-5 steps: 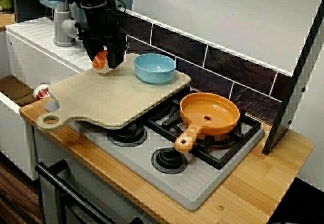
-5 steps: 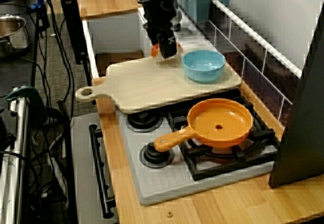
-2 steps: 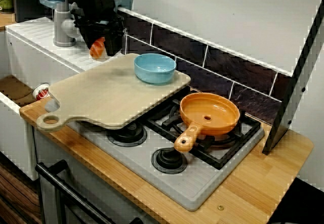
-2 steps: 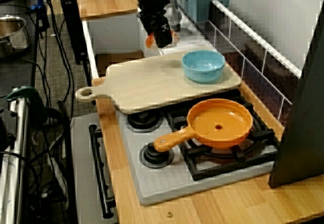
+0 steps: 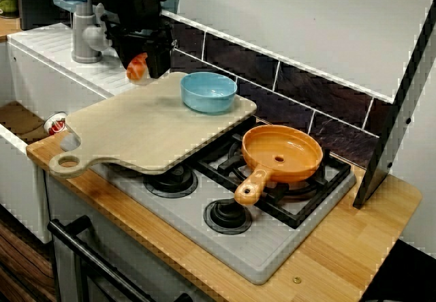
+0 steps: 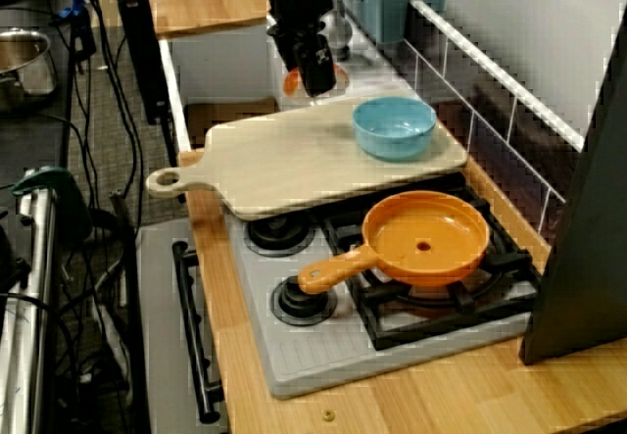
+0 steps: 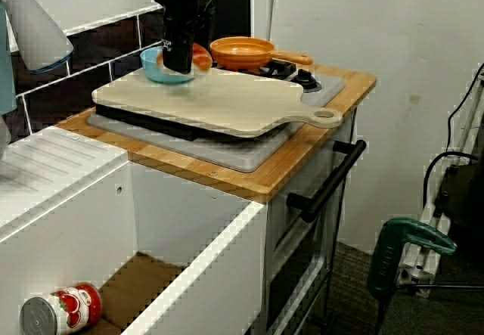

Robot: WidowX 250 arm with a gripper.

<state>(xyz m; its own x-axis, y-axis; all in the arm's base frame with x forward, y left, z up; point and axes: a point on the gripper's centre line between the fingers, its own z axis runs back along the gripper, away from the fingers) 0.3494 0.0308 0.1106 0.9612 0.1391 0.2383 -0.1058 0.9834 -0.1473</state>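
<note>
The gripper (image 5: 148, 62) is clamping its jaws on a small orange-and-white food piece (image 5: 137, 69), rounded and glossy like moulded plastic. It is holding the piece in the air over the back corner of the cutting board (image 5: 136, 131), next to the white ribbed drainer (image 5: 41, 50).

Progress: the pickup is reading as complete, with the piece touching no surface; the set-down is not yet done.

The board is lying flat across the stove (image 5: 272, 247), pale matte wood with a holed handle. A smooth blue bowl (image 5: 208, 91) is sitting on it, showing nothing inside. An orange pan (image 5: 282, 153), round and shiny, is resting on a black grate.
</note>
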